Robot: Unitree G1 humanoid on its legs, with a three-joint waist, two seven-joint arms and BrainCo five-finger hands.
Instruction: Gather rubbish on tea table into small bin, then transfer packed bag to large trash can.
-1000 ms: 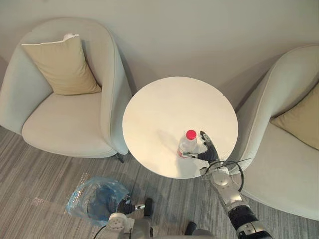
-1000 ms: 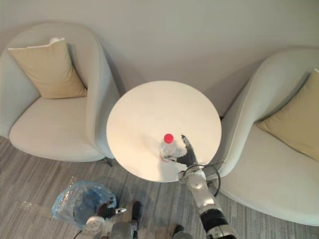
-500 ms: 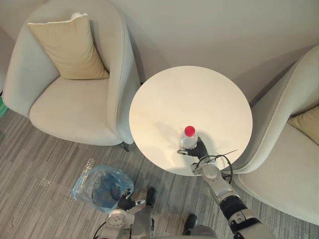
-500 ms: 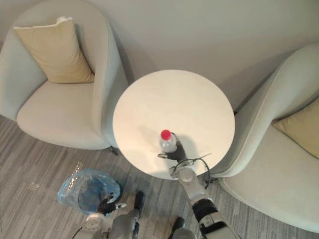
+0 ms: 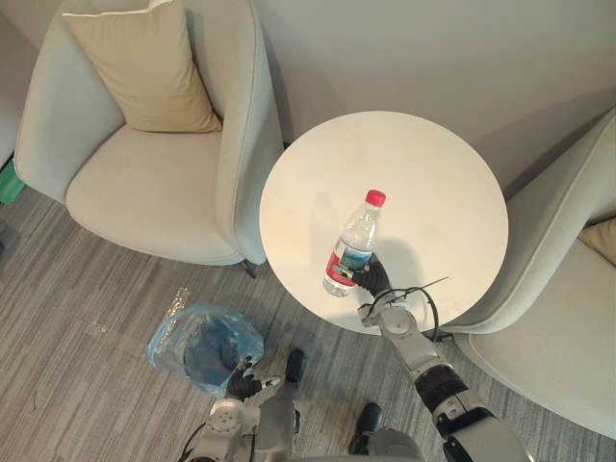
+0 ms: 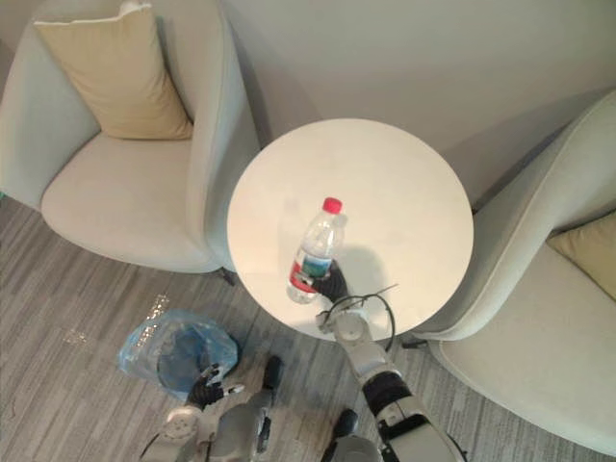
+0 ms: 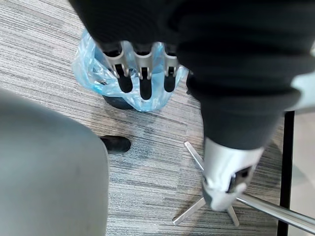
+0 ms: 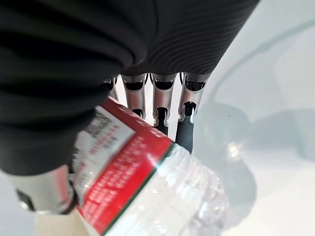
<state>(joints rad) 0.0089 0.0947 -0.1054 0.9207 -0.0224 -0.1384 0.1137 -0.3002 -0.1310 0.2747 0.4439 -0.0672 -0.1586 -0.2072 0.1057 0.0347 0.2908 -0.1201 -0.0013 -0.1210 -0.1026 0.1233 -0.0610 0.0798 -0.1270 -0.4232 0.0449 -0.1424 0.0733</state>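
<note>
The clear plastic bottle is in the right hand, whose fingers are curled round its lower part, by the red label. It is held over the near side of the round white table. The bottle is tilted, its long axis running from the base near the table's near edge up to the red cap, which points away from the robot and a little to its right. Whether the base touches the tabletop cannot be told. The small bin, lined with a blue bag, stands on the grey carpet to the robot's left of the table. The left hand hangs just beside it with straight, relaxed fingers. One pale armchair with a tan cushion stands just beside the table on the left. Another armchair stands on the right.
</note>
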